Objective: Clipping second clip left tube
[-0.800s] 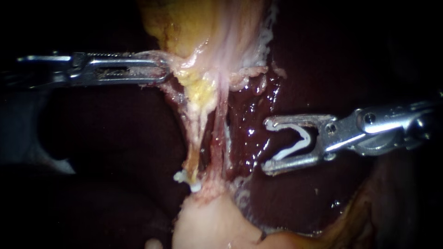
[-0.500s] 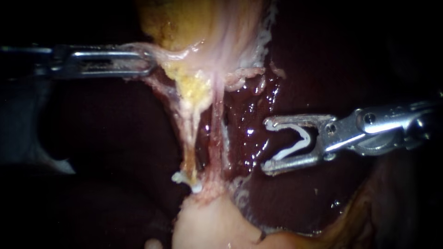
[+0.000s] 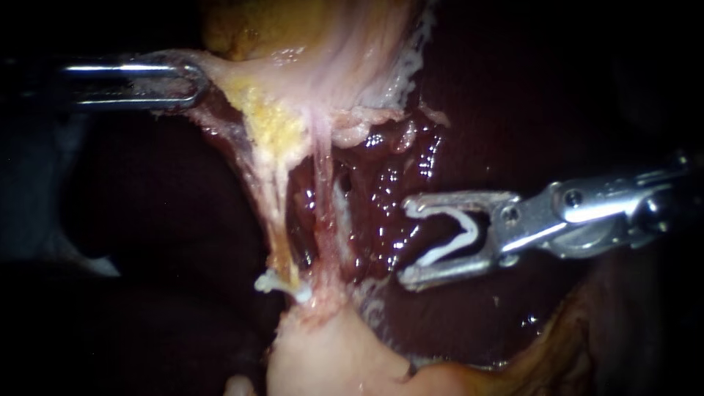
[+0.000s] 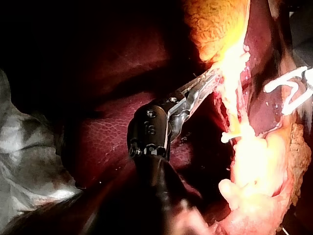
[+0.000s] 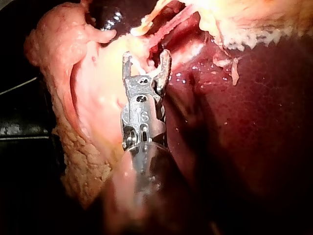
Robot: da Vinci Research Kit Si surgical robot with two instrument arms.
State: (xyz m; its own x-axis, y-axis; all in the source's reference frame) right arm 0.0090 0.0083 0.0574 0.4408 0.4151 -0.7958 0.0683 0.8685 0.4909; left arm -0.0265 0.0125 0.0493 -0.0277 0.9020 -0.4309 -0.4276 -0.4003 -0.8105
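Nearest, the right instrument (image 3: 405, 242) has its hand spread wide, carrying an open white clip (image 3: 456, 238), near the tubes but apart. The left tube (image 3: 273, 213) bears a seated clip (image 3: 277, 283) at its base. Farther off, the left instrument (image 3: 192, 84) hand clamps pale tissue (image 3: 220, 70) over the liver (image 3: 381, 191).

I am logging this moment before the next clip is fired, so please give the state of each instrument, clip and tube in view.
left instrument: shut on tissue, holding it taut.
right instrument: holds the loaded clip, clear of both tubes.
loaded clip: open, not yet closed.
placed clip: closed on the left tube's lower end.
left tube: stretched, one clip on it.
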